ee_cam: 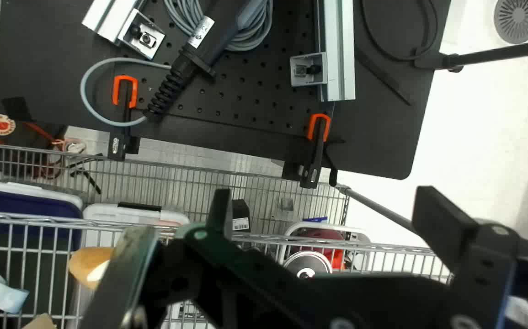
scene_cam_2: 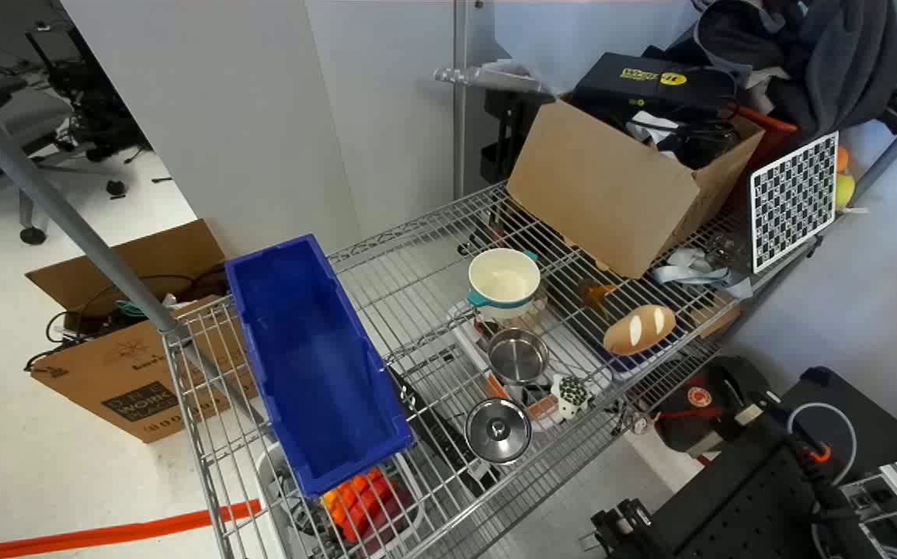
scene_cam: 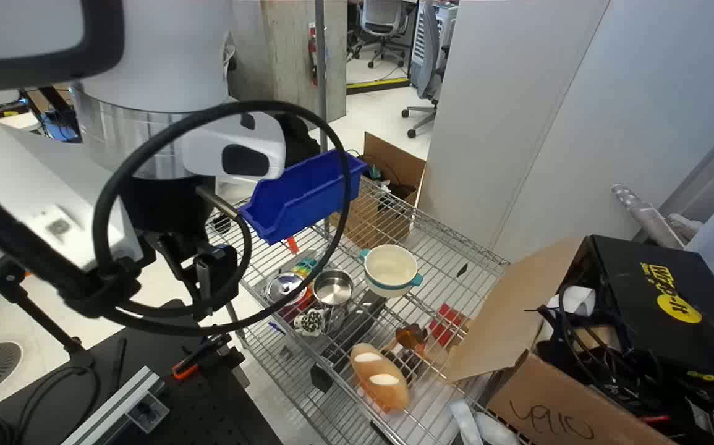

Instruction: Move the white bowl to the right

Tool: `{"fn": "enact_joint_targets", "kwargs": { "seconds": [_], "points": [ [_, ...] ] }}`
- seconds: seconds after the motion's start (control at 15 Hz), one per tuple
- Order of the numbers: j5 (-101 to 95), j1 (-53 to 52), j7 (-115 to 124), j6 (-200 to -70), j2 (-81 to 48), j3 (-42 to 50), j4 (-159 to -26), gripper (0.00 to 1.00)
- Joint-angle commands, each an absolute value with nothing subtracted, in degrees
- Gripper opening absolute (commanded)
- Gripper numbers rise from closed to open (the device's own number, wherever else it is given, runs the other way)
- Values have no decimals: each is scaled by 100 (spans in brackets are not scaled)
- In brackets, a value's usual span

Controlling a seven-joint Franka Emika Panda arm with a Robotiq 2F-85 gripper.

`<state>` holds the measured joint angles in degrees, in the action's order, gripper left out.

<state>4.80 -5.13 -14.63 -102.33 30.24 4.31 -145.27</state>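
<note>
The gripper (ee_cam: pixel 324 201) stands wide, a broad gap between its two black fingers (ee_cam: pixel 220 210), and it holds nothing. In an exterior view it hangs at the left, well apart from the white bowl (scene_cam: pixel 389 262). The bowl, with teal handles at two opposite sides, stands upright on the wire shelf (scene_cam_2: pixel 415 225), around the middle of its length. In an exterior view, a shiny metal pot (scene_cam_2: pixel 518 355) sits just nearer than the bowl, and nearer still a round metal lid (scene_cam_2: pixel 498 431) lies with its knob up. A deep blue plastic bin (scene_cam_2: pixel 316 365) sits at the left end of the shelf; to the right of the pot is a bread roll (scene_cam_2: pixel 639 329) with two pale slashes. At the far right stands a cardboard box (scene_cam_2: pixel 603 194) with a black Wrap-It box (scene_cam_2: pixel 650 95) in its top. In the wrist view, a black tabletop (ee_cam: pixel 373 151) with orange-tipped clamps (ee_cam: pixel 316 151) at its edge runs next to the shelf; a coiled grey cable (ee_cam: pixel 257 36) lies on it.
</note>
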Motion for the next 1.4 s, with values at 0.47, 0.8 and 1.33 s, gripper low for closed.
{"fn": "enact_joint_targets", "kwargs": {
  "seconds": [0.47, 0.8, 1.33],
  "points": [
    [508, -446, -1488, -10224, 3019, 369, -14520, 100],
    [672, -461, -1251, -10596, 2139, 333, -13842, 100],
    [765, -466, -1286, -12356, -431, 31, -11934, 100]
  ]
}}
